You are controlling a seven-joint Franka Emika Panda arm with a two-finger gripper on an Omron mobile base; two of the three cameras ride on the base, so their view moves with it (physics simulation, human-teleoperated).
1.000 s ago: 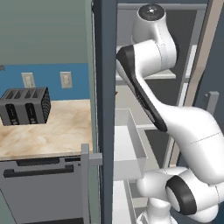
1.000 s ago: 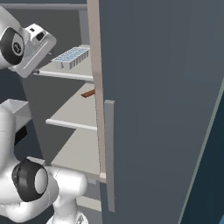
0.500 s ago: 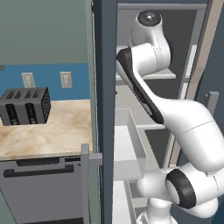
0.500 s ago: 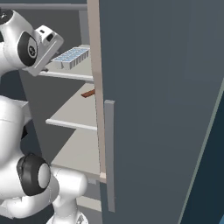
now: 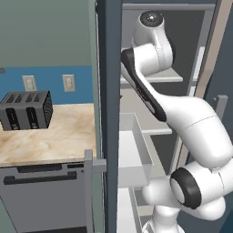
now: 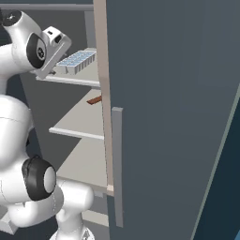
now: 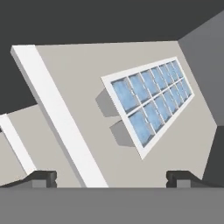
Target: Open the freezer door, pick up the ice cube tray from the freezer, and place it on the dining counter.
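While the freezer door [image 6: 168, 108] stands open: pick-up step in hand.
Gripper [image 7: 111, 177]: fingers spread, released, short of the tray.
Ice cube tray [image 7: 151, 104]: far on its shelf [image 7: 83, 109].
Next: I judge advance, straddle tray, then close.

- The ice cube tray [image 7: 151, 106] — white, two rows of pale blue cubes — lies flat on my freezer [image 6: 77, 123] shelf.
- The freezer door [image 6: 168, 108] stands swung open.

Freezer [image 6: 70, 112], upper shelf [image 7: 78, 127]: ice cube tray [image 7: 151, 103] on it, toward the back. Next shelf below: brown bar [image 6: 94, 100]. Freezer door [image 6: 173, 108]: right of shelves.
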